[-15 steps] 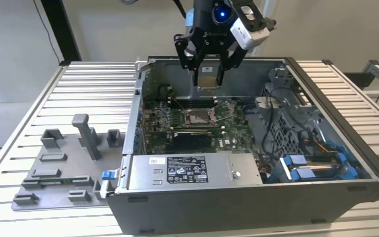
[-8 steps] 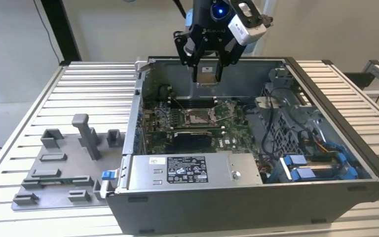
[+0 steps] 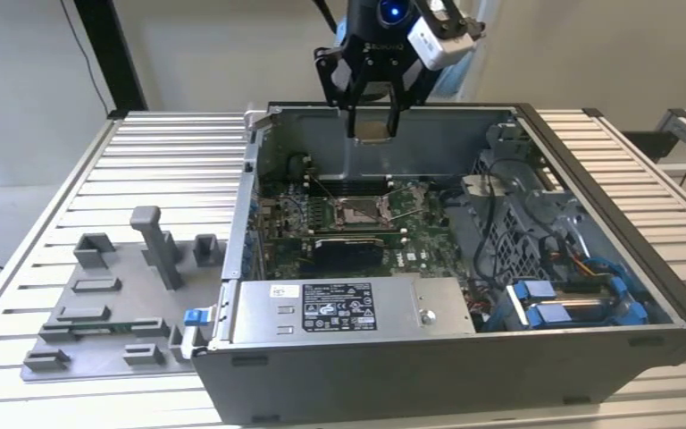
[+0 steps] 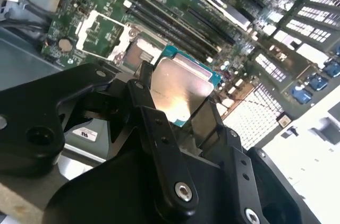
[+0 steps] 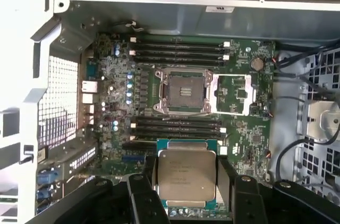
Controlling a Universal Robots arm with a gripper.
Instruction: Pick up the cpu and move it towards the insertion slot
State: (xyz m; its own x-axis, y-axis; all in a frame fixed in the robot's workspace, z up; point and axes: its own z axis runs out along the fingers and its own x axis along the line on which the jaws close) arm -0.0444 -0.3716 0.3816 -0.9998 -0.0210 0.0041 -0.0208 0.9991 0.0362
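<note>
Cpu (image 5: 186, 177) sat clamped in my claw (image 5: 186, 181), its silvery top facing the first wrist camera and a black finger (image 5: 142, 192) pressed against each of two opposite edges. In the exterior view my claw (image 3: 372, 125) hung above the open computer case (image 3: 581, 357), up near the case's far wall, with the cpu (image 3: 372, 130) held clear of the green motherboard (image 3: 421, 255) below it. The insertion slot (image 5: 184, 91) lay open amid that board, its metal frame square around a brownish centre and its hinged cover plate (image 5: 234, 94) folded out just beside it; the cpu was well apart from the slot, not touching anything but my fingers. In the second wrist view the cpu (image 4: 180, 94) showed tilted between the black fingers. The case stood on a slatted metal table (image 3: 164, 170), and a grey tray (image 3: 104, 304) rested on the table at the exterior view's left of the case.
</note>
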